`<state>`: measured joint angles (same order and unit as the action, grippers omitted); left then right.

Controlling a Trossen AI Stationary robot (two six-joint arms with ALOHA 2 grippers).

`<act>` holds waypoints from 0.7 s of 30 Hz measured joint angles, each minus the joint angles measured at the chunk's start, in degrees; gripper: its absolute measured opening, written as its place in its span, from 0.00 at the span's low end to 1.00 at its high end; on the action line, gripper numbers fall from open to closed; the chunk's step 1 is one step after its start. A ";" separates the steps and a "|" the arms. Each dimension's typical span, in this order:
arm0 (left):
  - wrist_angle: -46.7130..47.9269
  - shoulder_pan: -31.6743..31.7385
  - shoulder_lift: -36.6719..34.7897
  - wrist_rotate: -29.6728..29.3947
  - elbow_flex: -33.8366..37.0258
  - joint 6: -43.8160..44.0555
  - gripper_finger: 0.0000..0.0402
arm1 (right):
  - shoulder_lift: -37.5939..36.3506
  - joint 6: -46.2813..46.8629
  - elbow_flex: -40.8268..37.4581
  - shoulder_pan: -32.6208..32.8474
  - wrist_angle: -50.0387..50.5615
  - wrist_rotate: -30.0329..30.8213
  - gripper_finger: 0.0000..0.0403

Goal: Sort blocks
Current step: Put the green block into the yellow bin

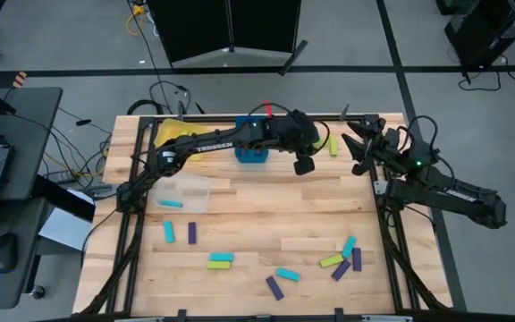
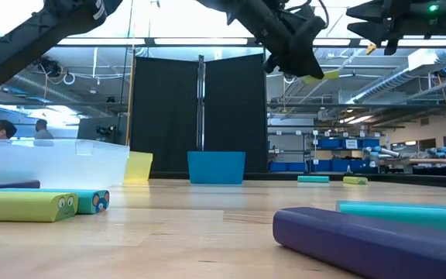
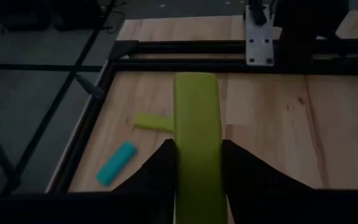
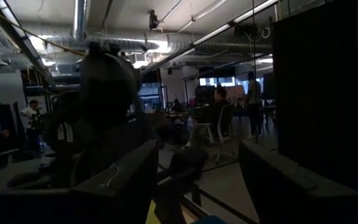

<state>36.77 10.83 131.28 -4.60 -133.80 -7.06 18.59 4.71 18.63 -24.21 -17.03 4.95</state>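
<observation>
Left gripper [image 3: 197, 180], jaws clamped on a lime-green flat rectangular block [image 3: 197, 134], hangs above the wooden surface [image 1: 266, 215] just beyond the blue bin [image 1: 252, 154], likely carrying it for sorting; right gripper [image 1: 358, 148] waits near the table's right edge, jaws apart.

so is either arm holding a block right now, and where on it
The left gripper holds a lime block, fingers on its long sides near one end. The right gripper is open and empty.

A clear bin [image 1: 184, 192], a blue bin [image 1: 251, 154] and a yellow bin [image 1: 170, 134] sit on the wooden table [image 1: 266, 224].
</observation>
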 joint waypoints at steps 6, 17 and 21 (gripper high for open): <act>-2.88 -0.07 0.02 1.31 0.00 -0.01 0.26 | -0.43 -0.43 0.00 0.00 0.08 -0.02 0.58; -22.36 2.09 -13.59 -0.66 29.17 5.60 0.26 | -2.04 -0.45 0.00 -0.01 0.98 -0.07 0.58; -29.76 5.24 -24.86 -3.57 47.54 10.99 0.26 | -2.12 -0.44 0.00 -0.02 0.92 -0.07 0.58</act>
<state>7.01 16.07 106.42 -8.16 -86.26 3.93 16.47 4.27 18.63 -24.23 -16.11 4.89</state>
